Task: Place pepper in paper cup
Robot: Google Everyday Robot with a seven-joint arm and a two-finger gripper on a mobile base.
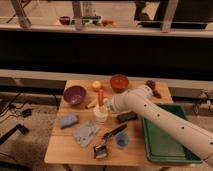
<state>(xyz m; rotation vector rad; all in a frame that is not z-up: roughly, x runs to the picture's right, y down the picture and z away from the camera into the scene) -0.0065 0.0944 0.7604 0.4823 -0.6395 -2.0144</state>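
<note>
The slim red-orange pepper (100,96) stands upright with its lower end in the small cream paper cup (100,115), near the middle of the wooden table (65,150). My gripper (108,104) sits at the end of the white arm, right against the pepper's right side and just above the cup's rim. The arm reaches in from the lower right. The gripper's contact with the pepper is hidden by the wrist.
A purple bowl (74,94) is left of the cup, with a yellow-orange fruit (96,85) and an orange-red bowl (119,82) behind. A blue cup (121,141), a brush (102,149), a grey cloth (86,133) and a blue sponge (68,120) lie in front. A green tray (165,142) is at right.
</note>
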